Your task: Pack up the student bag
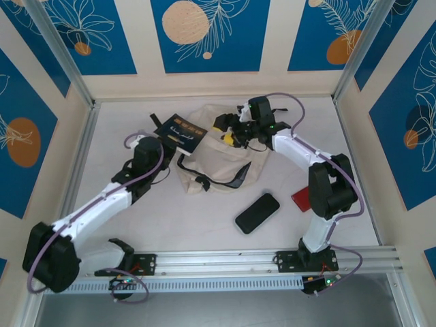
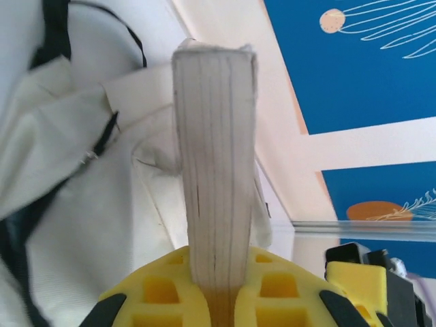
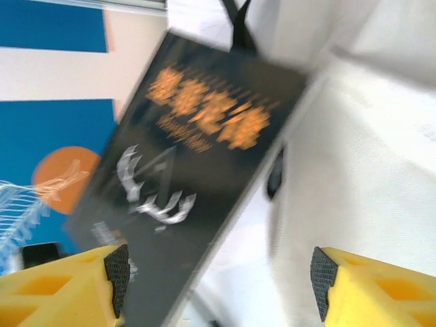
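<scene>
The student bag [image 1: 218,158], cream fabric with black straps, lies crumpled in the middle of the table. A black book with an orange title [image 1: 180,129] rests tilted at the bag's left edge. My left gripper [image 1: 162,144] is shut on it. In the left wrist view the book's pale page edge [image 2: 214,157] runs up from between the yellow jaws [image 2: 221,300], with bag fabric [image 2: 68,177] to its left. My right gripper [image 1: 229,134] hovers over the bag's top, open. Its wrist view shows the book cover [image 3: 184,157] and bag cloth [image 3: 354,157] beyond the open jaws [image 3: 218,272].
A black phone [image 1: 257,212] lies on the table in front of the bag. A red flat item [image 1: 301,199] sits beside the right arm. Walls close the table at the back and on both sides.
</scene>
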